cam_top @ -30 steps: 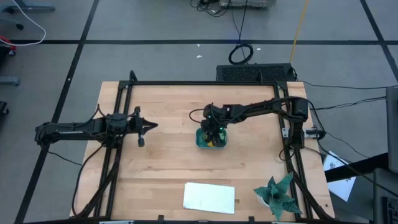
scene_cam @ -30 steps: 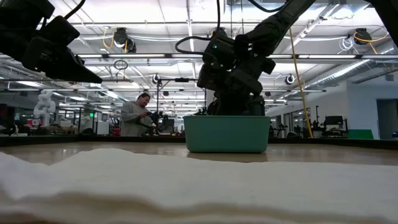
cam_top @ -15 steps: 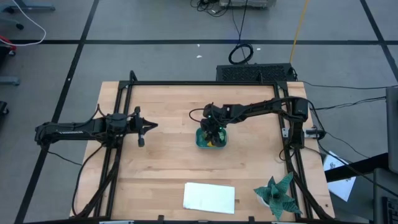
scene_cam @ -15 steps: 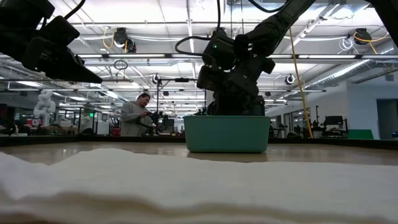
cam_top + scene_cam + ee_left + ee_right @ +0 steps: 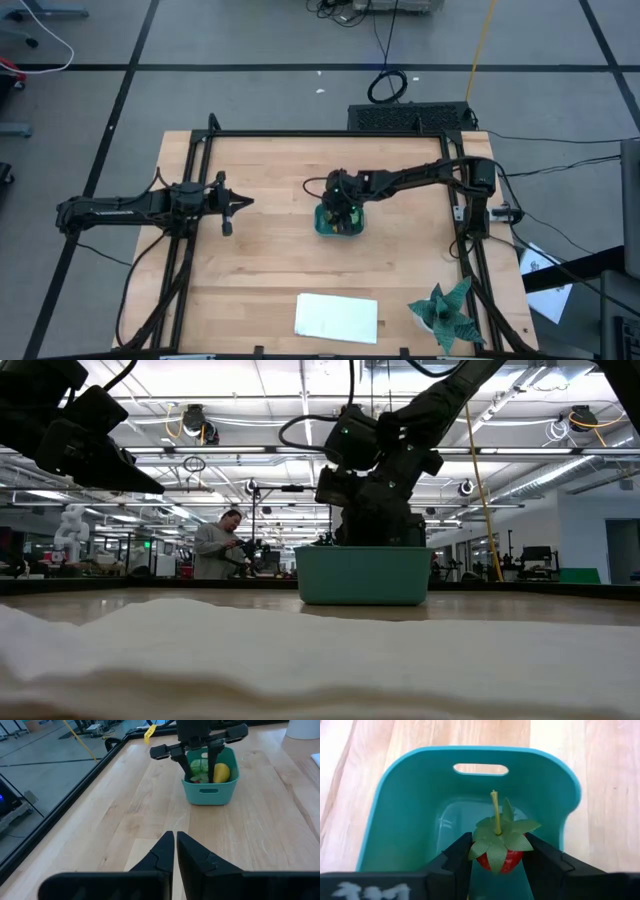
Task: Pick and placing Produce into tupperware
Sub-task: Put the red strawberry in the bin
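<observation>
The teal tub [image 5: 321, 229] stands at the middle of the table; it also shows in the low view [image 5: 365, 575]. In the left wrist view a yellow lemon-like piece [image 5: 221, 771] and a light green ball [image 5: 199, 767] lie in the tub [image 5: 207, 796]. My right gripper [image 5: 343, 212] reaches down into the tub, shut on the small dark red piece [image 5: 500, 860] with green leaves and a stem. My left gripper [image 5: 235, 205] is shut and empty above the table's left part, well away from the tub. My right gripper pinches the red piece's two sides [image 5: 481, 861] between its two fingers [image 5: 457, 855], just under the leafy cap. The fingers come from above, pointing down into the tub. The piece sits stem toward the wrist, within the tub's walls [image 5: 410, 805]; whether it touches the floor I cannot tell.
A flat white rectangle [image 5: 337, 316] lies near the table's front edge, and a spiky teal-green plant [image 5: 447, 313] stands at the front right corner. Black frame rails run along the table's sides. A person [image 5: 215, 545] stands in the room behind.
My right gripper has shifted a little toward the table's near edge over the tub, still shut on the red piece; in the high view it now covers the yellow piece.
</observation>
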